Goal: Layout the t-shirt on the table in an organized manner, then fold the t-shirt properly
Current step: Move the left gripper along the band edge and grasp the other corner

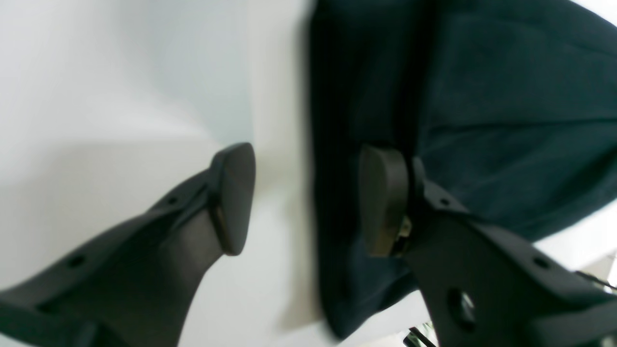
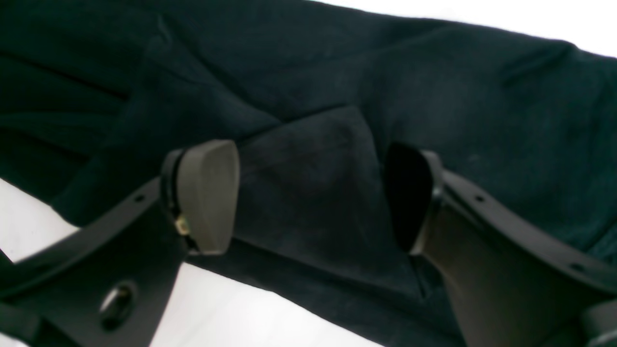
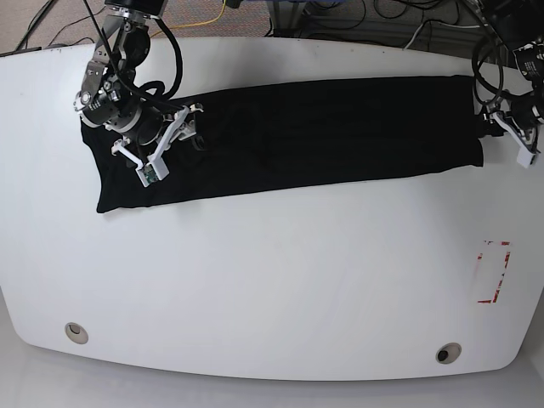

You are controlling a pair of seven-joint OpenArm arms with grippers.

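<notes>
The black t-shirt [image 3: 323, 132] lies as a long folded strip across the far half of the white table [image 3: 272, 289]. My right gripper [image 2: 308, 197] is open low over the strip's left part, and a raised fold of the t-shirt [image 2: 313, 159] stands between its pads without being pinched. In the base view this right gripper [image 3: 174, 140] is at the left. My left gripper [image 1: 308, 200] is open and straddles the shirt's right end: one pad [image 1: 385, 202] is over the t-shirt [image 1: 506, 111], the other over bare table [image 1: 120, 96]. The base view shows the left gripper [image 3: 489, 127] at the right.
Two round grommet holes [image 3: 76, 331] [image 3: 448, 352] sit near the front edge. A red tape mark [image 3: 493, 272] is at the right. Cables [image 3: 340, 17] hang behind the table's far edge. The table's right edge lies just beyond the left arm.
</notes>
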